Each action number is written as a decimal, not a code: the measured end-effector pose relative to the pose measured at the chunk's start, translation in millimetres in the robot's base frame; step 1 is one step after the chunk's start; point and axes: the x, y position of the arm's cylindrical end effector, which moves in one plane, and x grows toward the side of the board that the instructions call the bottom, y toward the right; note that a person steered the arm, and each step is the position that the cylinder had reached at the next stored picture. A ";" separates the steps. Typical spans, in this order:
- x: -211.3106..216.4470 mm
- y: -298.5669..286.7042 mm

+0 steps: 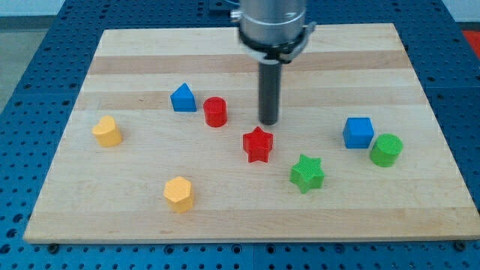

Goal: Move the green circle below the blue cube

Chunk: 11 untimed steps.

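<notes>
Pale wooden board is lying on a blue perforated bench, no writing readable. My tip is moving low over the board just beyond the red star, holding nothing. Green circle is sitting just right of the blue cube, slightly lower.

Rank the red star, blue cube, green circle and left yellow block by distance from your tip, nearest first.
From my tip:
1. Red star, just below it in the view.
2. Blue cube, toward the view's right.
3. Green circle, just beyond the cube, lower right.
4. Left yellow block, far toward the view's left.
</notes>
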 end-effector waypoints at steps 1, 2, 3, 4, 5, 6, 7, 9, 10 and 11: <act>-16.9 50.5; -9.0 132.0; 24.2 184.2; 51.0 196.4; 62.1 199.3; 74.6 198.3; 90.5 185.2; 100.5 109.4; 100.4 135.2; 98.9 182.0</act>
